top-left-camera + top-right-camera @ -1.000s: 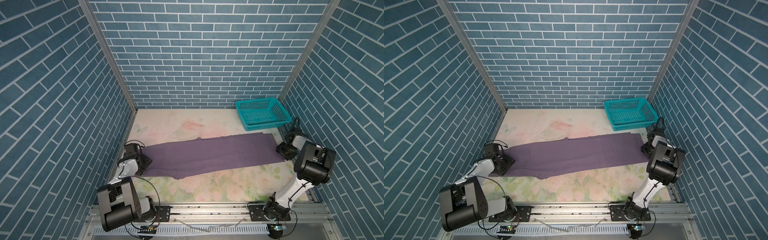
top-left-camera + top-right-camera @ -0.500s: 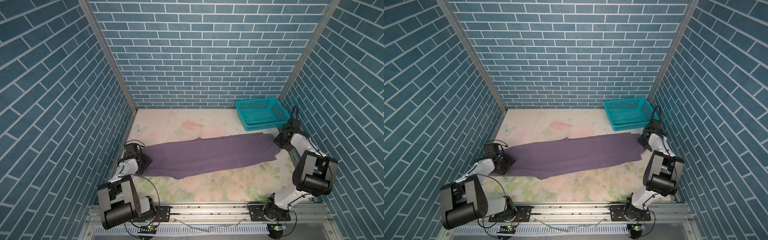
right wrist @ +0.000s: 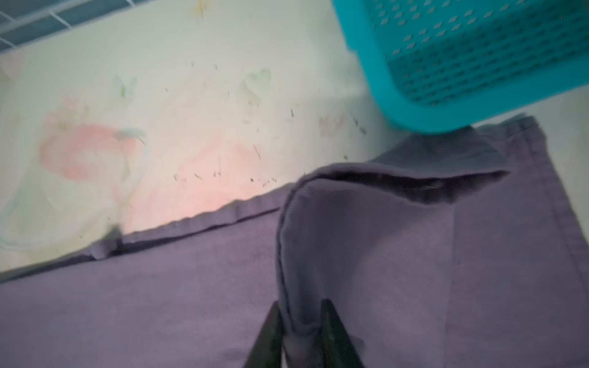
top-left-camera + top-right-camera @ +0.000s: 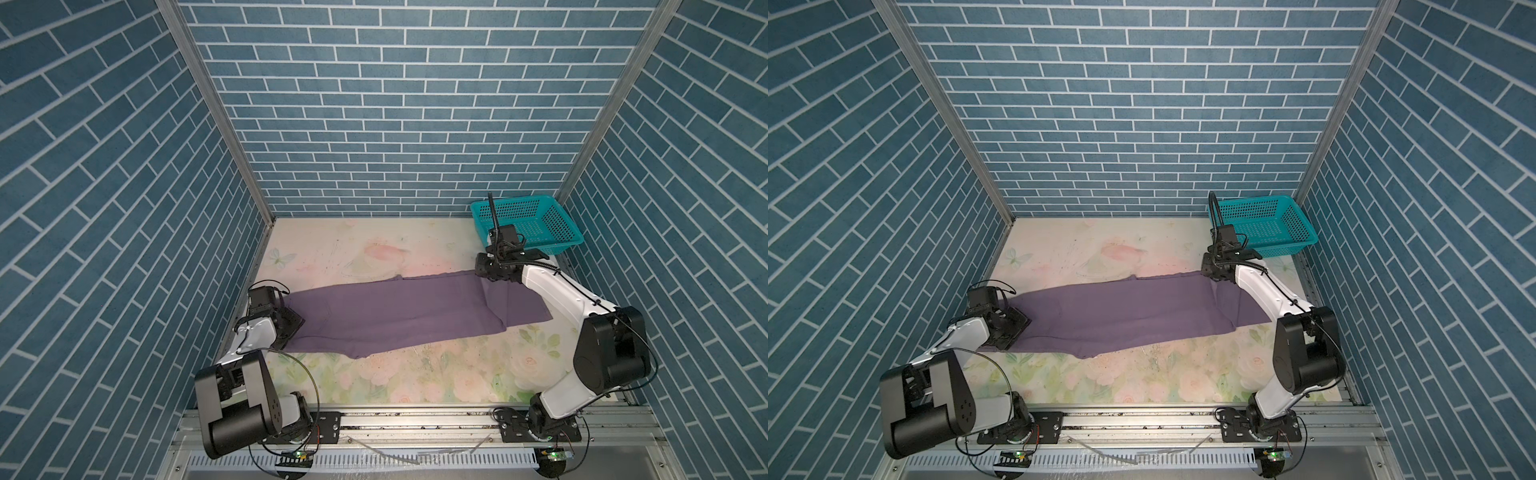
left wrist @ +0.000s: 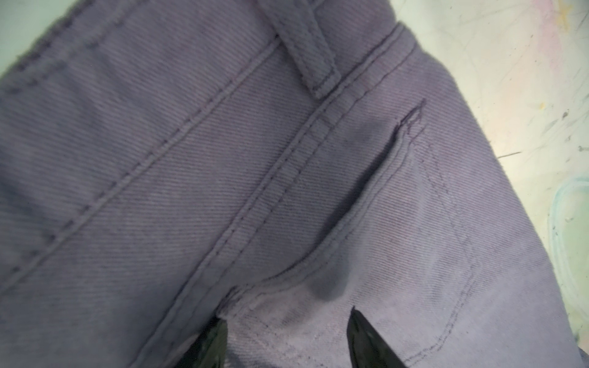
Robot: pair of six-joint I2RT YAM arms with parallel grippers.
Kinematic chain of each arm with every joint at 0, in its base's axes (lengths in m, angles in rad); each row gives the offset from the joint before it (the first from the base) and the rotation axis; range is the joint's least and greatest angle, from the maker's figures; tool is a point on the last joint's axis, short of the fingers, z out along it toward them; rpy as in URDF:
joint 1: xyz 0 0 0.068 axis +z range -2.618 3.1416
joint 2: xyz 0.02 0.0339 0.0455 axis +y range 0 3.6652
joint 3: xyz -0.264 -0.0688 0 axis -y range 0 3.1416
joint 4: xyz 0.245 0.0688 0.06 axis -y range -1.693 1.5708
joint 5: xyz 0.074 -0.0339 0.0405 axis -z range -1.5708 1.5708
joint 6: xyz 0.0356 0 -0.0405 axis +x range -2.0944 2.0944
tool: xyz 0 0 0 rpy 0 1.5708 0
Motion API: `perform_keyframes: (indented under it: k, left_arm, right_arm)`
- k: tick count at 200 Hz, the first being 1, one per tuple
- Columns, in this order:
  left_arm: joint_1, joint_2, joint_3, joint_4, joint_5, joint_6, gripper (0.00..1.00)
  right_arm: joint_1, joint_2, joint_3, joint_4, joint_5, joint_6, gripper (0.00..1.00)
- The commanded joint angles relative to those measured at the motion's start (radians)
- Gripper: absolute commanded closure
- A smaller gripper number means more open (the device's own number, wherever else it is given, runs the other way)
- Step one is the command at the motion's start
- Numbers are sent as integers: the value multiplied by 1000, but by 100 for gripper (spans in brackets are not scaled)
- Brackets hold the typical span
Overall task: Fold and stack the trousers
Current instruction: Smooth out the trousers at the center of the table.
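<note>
Muted purple soft-fabric trousers stretch almost wall to wall across the middle of the floral-printed tabletop, with the left arm and right arm at their ends. In front of them a broad bare strip runs to the metal rail. Behind them the top lies open to the blue brick-pattern back wall. A teal plastic mesh basket fills the far right corner, close behind the right gripper.

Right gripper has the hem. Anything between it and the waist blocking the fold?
Nothing visible. The right gripper pinches the trousers by the hem; only flat fabric lies toward the waist, where the left gripper rests open. The basket stands aside.
</note>
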Motion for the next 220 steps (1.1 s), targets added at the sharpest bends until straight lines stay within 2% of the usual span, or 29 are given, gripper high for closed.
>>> perform_keyframes:
  k: [1, 21, 40, 58, 111, 154, 167, 178, 204, 220]
  left_arm:
    - [3, 15, -31, -17, 9, 3, 38]
    - [1, 17, -42, -6, 12, -2, 39]
    - [1, 15, -52, 3, 16, -8, 39]
    - [1, 14, -52, 2, 17, -4, 38]
    - [1, 17, -40, -6, 9, 5, 38]
    - [1, 53, -35, 9, 9, 7, 38]
    - [1, 64, -33, 15, 10, 7, 39]
    - [1, 71, -29, 17, 11, 5, 39]
    - [1, 75, -19, 17, 16, 5, 39]
    - [1, 72, -22, 15, 15, 6, 39]
  right_arm:
    - [-42, -8, 9, -122, 45, -97, 57]
    - [-154, -29, 36, -180, 118, -109, 48]
    - [-308, 10, 58, -228, 109, -67, 47]
    - [-387, 84, 75, -239, 94, -76, 46]
    - [-438, 255, 87, -152, 22, -96, 38]
    - [-473, 345, 122, -142, 50, -113, 38]
    - [-477, 359, 120, -140, 66, -107, 41]
    - [-481, 374, 120, -143, 60, -104, 48]
    - [-495, 412, 119, -164, 28, -86, 69]
    - [-520, 404, 96, -152, 2, -59, 88]
